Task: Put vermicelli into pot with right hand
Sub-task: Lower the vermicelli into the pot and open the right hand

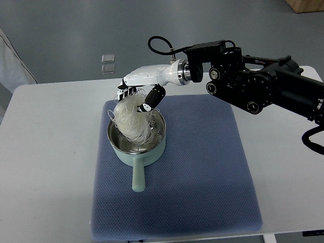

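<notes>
A pale green pot (137, 161) with a steel inside stands on the blue mat (202, 167), its handle pointing toward me. My right hand (137, 96), white with black fingertips, reaches in from the right and hangs just above the pot's far rim. Its fingers are curled on a bundle of white vermicelli (130, 119), which hangs down from the hand into the pot. The lower end of the bundle is inside the pot. My left hand is out of view.
The mat lies on a white table (45, 167). The black right arm (263, 83) crosses the table's far right. A small light plate (108, 63) lies on the grey floor beyond the table. A white cloth shows at the left edge (12, 66).
</notes>
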`<action>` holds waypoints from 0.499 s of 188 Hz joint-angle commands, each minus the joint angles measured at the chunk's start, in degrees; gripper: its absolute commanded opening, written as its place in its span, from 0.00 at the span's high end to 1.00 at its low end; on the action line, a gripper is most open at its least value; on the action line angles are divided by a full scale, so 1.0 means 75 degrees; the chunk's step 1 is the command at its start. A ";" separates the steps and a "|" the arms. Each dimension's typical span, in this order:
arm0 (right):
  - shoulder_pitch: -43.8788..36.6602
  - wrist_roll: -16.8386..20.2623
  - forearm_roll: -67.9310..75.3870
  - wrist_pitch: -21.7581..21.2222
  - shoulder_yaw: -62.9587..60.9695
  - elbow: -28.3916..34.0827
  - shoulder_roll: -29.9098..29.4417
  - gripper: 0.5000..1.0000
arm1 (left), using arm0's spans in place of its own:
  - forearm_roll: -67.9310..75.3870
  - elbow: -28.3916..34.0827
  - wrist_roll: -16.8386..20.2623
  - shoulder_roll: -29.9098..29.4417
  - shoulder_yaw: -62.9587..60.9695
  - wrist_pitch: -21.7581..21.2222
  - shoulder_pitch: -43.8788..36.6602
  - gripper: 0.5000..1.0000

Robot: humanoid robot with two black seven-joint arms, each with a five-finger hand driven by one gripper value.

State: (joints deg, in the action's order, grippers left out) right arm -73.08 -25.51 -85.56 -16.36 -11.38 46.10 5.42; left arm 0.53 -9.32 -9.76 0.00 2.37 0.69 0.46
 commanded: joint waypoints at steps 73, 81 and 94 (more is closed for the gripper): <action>0.0370 0.0261 0.0017 0.0236 -0.0007 -0.0064 -0.0078 0.49 | 0.0000 0.0000 0.0001 0.0000 0.0000 0.0002 -0.0002 0.00; 0.0358 0.0261 0.0052 0.0236 0.0005 -0.0064 -0.0067 0.41 | 0.0000 0.0000 0.0001 0.0000 0.0000 0.0002 -0.0002 0.00; 0.0358 0.0261 0.0087 0.0236 -0.0007 -0.0064 -0.0043 0.30 | 0.0000 0.0000 0.0001 0.0000 0.0000 0.0002 -0.0002 0.00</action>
State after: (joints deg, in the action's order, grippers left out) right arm -70.34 -23.53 -85.33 -14.59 -11.35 45.60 4.88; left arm 0.53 -9.32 -9.76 0.00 2.37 0.70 0.45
